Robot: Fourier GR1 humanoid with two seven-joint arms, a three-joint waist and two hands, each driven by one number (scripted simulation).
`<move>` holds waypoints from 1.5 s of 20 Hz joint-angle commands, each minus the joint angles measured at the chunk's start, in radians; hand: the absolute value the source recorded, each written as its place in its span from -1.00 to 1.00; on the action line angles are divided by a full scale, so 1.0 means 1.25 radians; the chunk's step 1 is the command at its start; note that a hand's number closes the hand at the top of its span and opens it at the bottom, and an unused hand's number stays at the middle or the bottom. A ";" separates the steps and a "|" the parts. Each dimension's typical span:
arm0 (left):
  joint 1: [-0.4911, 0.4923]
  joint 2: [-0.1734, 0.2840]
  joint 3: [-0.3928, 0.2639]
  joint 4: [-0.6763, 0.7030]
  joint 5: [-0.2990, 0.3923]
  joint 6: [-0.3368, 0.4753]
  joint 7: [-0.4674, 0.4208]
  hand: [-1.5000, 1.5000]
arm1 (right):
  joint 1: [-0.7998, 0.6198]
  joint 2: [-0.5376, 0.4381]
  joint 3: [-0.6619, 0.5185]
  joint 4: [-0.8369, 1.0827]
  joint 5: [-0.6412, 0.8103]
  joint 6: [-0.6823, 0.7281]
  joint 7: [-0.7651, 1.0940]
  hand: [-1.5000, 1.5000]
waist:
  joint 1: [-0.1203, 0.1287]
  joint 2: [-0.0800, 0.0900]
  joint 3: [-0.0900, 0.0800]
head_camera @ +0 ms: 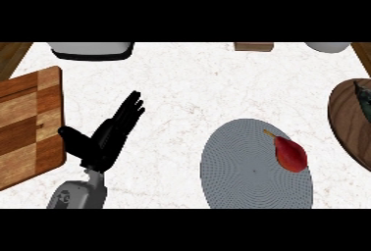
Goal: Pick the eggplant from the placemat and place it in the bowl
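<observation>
Resting spread at nine o'clock, the left hand [109, 135] is idle; the red eggplant [291, 153] may roll off the placemat [239, 171] if nudged.

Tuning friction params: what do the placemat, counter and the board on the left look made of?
Placemat: grey woven fabric or vinyl, going by the fine concentric weave; matte.
Counter: pale marble-like stone, faint veining, smooth.
Board: wood, checkered light and dark blocks with visible grain, satin look.

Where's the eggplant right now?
In the head view the eggplant lies on the right part of the grey placemat, right of centre, with the wooden bowl just to its right.
</observation>
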 commanded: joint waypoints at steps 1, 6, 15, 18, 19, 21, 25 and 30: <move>0.007 0.022 0.022 -0.025 0.019 -0.012 0.018 0.00 | -0.021 0.019 -0.108 0.005 -0.124 -0.061 -0.090 -1.00 | -0.008 -0.006 0.001; 0.031 0.020 0.021 -0.016 0.006 -0.004 0.001 0.00 | -0.013 0.075 -0.227 -0.107 -0.300 -0.105 -0.258 -1.00 | -0.036 -0.014 0.000; 0.053 0.034 0.062 -0.034 0.020 0.011 0.012 0.00 | 0.226 0.183 -0.296 -0.508 -0.538 0.136 -0.303 -1.00 | -0.084 -0.029 -0.005; 0.076 0.036 0.058 -0.033 0.015 0.008 0.004 0.00 | 0.353 0.244 -0.330 -0.645 -0.604 0.187 -0.344 -1.00 | -0.101 -0.031 -0.005; 0.085 0.024 0.047 -0.031 0.002 0.018 -0.009 0.00 | 0.377 0.266 -0.321 -0.712 -0.609 0.198 -0.317 -1.00 | -0.101 -0.032 -0.006; 0.114 0.029 0.053 -0.057 0.011 0.013 -0.017 0.00 | 0.477 0.338 -0.337 -0.793 -0.644 0.227 -0.356 -1.00 | -0.102 -0.034 -0.005; 0.099 0.022 0.059 -0.040 0.006 0.028 -0.011 0.00 | 0.659 0.458 -0.349 -0.967 -0.694 0.302 -0.410 1.00 | -0.120 -0.030 -0.005; 0.117 0.026 0.065 -0.041 0.008 0.022 -0.027 0.00 | 0.915 0.506 -0.353 -1.008 -0.816 0.377 -0.512 1.00 | -0.134 -0.028 -0.002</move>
